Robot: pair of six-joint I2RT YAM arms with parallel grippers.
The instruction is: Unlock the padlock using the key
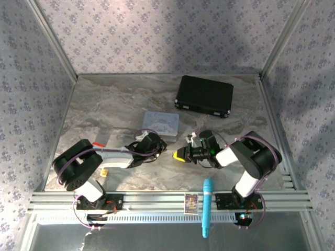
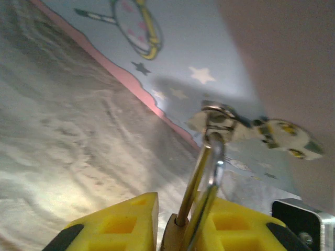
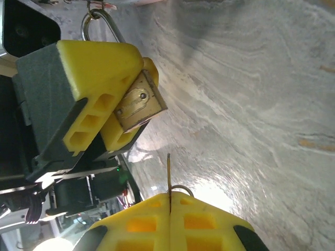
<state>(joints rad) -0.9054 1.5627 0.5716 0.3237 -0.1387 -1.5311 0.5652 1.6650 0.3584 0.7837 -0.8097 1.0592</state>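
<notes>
the left gripper [image 2: 183, 203] is closed on the padlock [image 3: 138, 107]: the brass body is pinched between the two yellow pads, and the thin silver shackle [image 2: 207, 167] is seen rising clear of the fingertips. a small metal ring [image 2: 217, 117] is hooked through the top of the shackle. in the right wrist view the bottom face of the padlock, with its keyhole plate, is turned outward and left uncovered by the pads.

the right gripper [image 3: 170, 201] is clamped on the key [image 3: 168, 175], whose slim blade is held edge-on between the yellow pads and sticks straight out past them. the blade tip is pointed towards the padlock but is kept apart from it; a gap of bare table is seen between the two.

in the top view both grippers are found near the middle of the marbled grey table [image 1: 104, 104], facing each other. a pale blue tin [image 1: 162, 123] is lying just behind them, and its starred lid is seen behind the shackle in the left wrist view. a black case [image 1: 204, 95] is set farther back to the right.
</notes>
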